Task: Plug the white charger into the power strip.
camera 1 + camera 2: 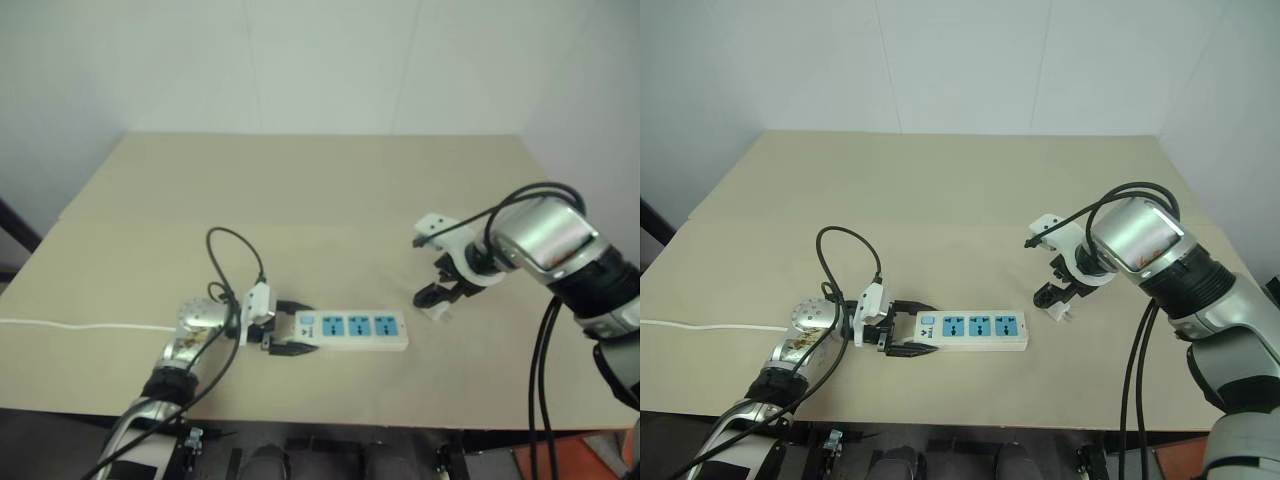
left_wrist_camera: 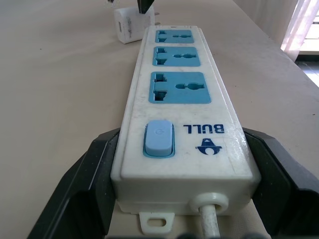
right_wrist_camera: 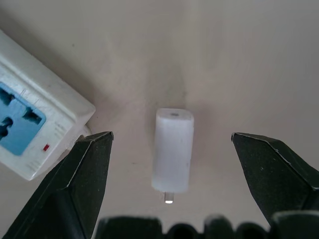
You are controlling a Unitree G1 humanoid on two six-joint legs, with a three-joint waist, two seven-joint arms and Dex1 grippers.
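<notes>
1. Gripping the switch end, the left tool (image 1: 908, 338) clamps the power strip (image 1: 970, 331) on the surface (image 1: 960, 190).
2. Wide open and empty, the right tool (image 3: 172, 174) straddles the white charger (image 3: 172, 149) lying just beyond the strip's far end; descend centred, close on its flat sides.

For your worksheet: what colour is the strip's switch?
Light blue; the switch shows best in the left wrist view.
</notes>
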